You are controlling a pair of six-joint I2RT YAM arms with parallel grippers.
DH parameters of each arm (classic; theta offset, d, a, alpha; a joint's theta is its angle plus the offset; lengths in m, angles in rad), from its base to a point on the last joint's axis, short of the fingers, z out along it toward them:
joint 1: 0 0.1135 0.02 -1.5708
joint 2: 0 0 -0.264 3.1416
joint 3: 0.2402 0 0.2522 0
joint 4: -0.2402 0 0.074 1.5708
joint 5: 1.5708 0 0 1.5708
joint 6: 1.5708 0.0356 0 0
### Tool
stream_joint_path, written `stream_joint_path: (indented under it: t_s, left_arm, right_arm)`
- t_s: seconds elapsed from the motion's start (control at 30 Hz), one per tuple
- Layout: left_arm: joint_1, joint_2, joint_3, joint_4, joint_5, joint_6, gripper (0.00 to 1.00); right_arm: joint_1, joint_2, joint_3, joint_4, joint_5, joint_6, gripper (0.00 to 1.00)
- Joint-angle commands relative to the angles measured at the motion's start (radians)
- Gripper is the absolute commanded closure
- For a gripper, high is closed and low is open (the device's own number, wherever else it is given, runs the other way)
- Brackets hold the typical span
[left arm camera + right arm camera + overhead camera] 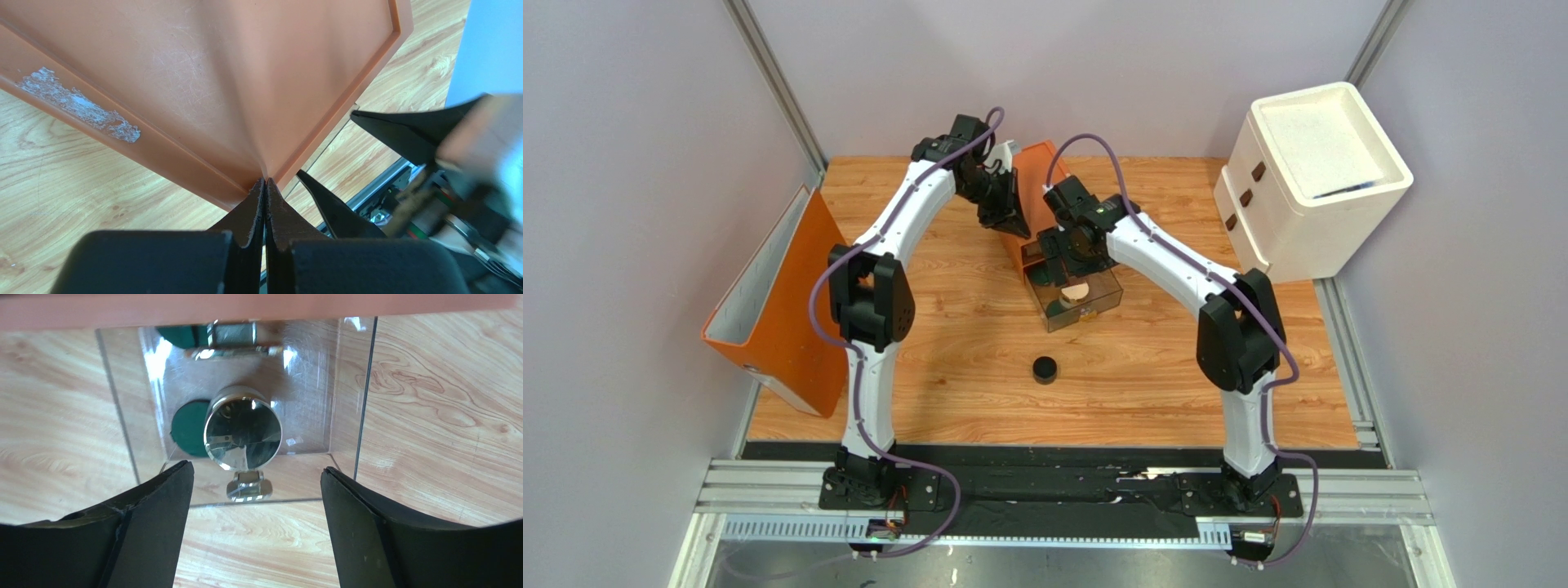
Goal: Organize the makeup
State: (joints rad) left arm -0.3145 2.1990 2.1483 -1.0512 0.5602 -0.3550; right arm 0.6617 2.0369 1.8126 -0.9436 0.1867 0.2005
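Clear drawer (307, 404) holds jar (242, 430), green disc (187, 429) | black pot (1046, 369) unstowed on table (952, 368) | your right gripper (256, 471) released, left gripper (266, 184) clenched

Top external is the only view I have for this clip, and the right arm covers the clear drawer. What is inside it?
Observer: A mirror-lidded round jar stands in the clear drawer. A dark-green disc lies beside it, partly hidden by it.
Operator: Is the right pincer holding anything?
Observer: No. The right pincer is open over the drawer's front end, with nothing between its fingers.
Operator: And the left one?
Observer: The left pincer is shut, with its tips against the orange box.
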Motion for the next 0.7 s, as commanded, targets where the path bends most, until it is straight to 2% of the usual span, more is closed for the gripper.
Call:
stream_joint_path:
  t_s: [0.0,0.2,0.4,0.67]
  left_arm:
    - [0.002,0.067,-0.019,-0.124,-0.141,0.062,1.0]
    - [0.002,0.074,-0.007,-0.125,-0.138,0.062,1.0]
    - [0.002,0.079,-0.014,-0.121,-0.134,0.059,1.0]
    - [0.003,0.079,-0.025,-0.115,-0.126,0.062,1.0]
  right_arm:
    - [0.039,-0.139,-0.047,0.075,-0.068,-0.044,0.22]
    - [0.17,-0.185,-0.134,0.063,-0.251,-0.144,0.22]
    - [0.292,-0.116,-0.19,0.02,-0.311,-0.17,0.24]
    - [0.32,-0.044,-0.265,0.037,-0.291,-0.151,0.27]
